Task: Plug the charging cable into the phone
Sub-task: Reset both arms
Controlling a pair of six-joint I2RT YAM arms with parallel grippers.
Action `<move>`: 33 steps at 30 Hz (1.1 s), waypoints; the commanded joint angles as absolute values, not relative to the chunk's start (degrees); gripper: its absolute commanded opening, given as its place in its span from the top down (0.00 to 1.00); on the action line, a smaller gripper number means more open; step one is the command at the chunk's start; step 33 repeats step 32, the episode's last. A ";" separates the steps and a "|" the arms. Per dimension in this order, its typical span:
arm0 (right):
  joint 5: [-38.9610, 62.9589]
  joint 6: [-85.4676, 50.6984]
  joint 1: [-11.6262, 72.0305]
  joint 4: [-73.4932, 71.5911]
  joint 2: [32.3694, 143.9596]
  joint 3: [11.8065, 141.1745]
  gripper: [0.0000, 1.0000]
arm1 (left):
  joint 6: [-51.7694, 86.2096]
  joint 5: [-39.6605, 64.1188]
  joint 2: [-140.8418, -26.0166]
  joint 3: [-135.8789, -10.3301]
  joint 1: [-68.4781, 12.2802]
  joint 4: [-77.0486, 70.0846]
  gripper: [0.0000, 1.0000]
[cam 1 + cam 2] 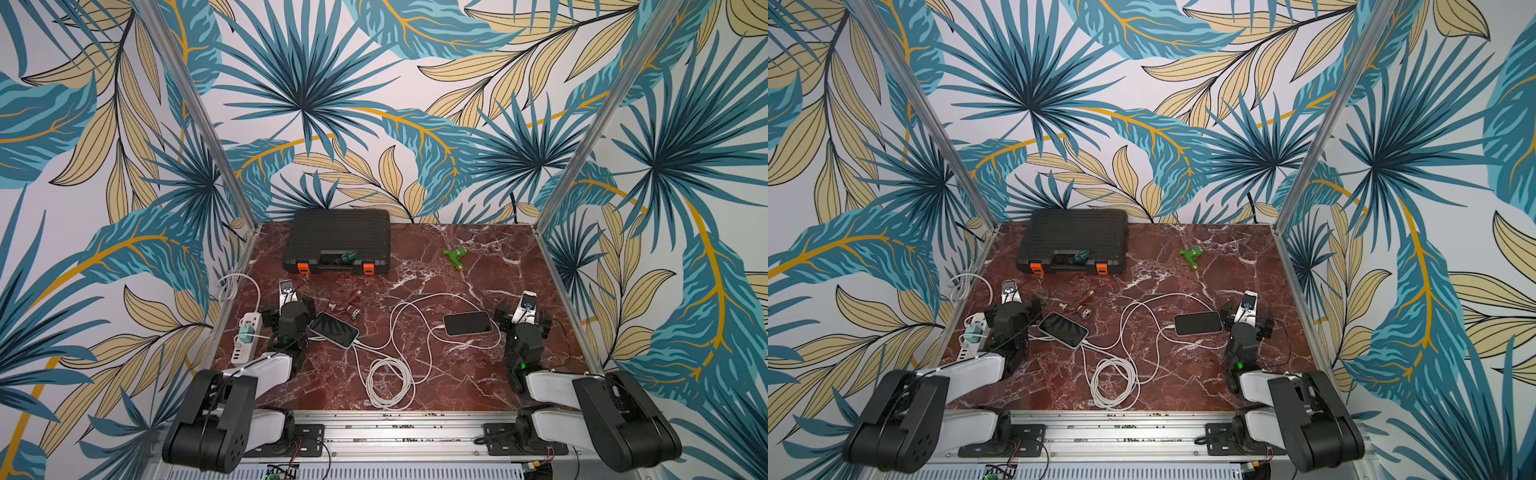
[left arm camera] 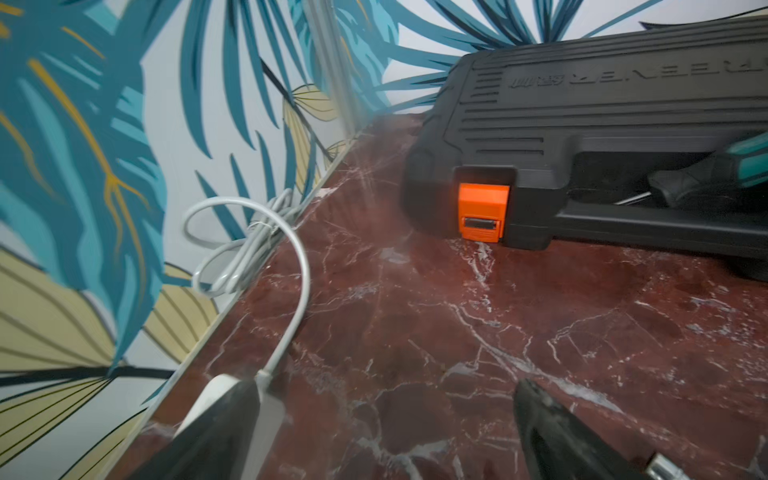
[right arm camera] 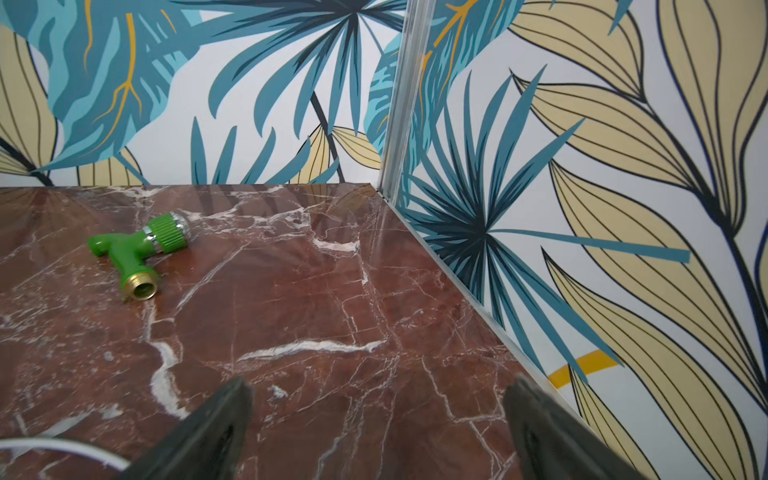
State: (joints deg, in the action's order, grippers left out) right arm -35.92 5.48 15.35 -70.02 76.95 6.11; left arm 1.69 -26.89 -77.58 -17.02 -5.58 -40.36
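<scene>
Left end effector (image 2: 386,388) and right end effector (image 3: 378,384): wide, empty. I'd pinch the limp white charging cable (image 1: 370,388) at its stiff plug (image 1: 438,328), nine o'clock of the glossy black phone (image 1: 467,323).

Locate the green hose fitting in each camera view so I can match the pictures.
Top view: green hose fitting far back, right of the black case.
Top view: same spot.
Left wrist: not in it.
Right wrist: lying short of the back wall, brass end nearest the camera.
Shared landmark: rear right corner post, in both top views and the right wrist view.
</scene>
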 commanded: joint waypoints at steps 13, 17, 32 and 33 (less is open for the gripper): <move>-8.38 -2.48 1.09 -80.16 87.63 11.24 0.01 | -2.32 -11.17 -89.68 -20.08 -2.94 -57.98 0.00; -8.30 -2.55 1.05 -79.46 87.11 11.13 0.01 | -3.15 -10.35 -89.63 -20.52 -3.32 -57.20 0.00; -8.09 -2.29 1.11 -78.63 87.17 11.62 0.01 | -3.25 -10.31 -89.56 -20.55 -3.31 -57.29 0.00; -8.09 -2.29 1.11 -78.63 87.17 11.62 0.01 | -3.25 -10.31 -89.56 -20.55 -3.31 -57.29 0.00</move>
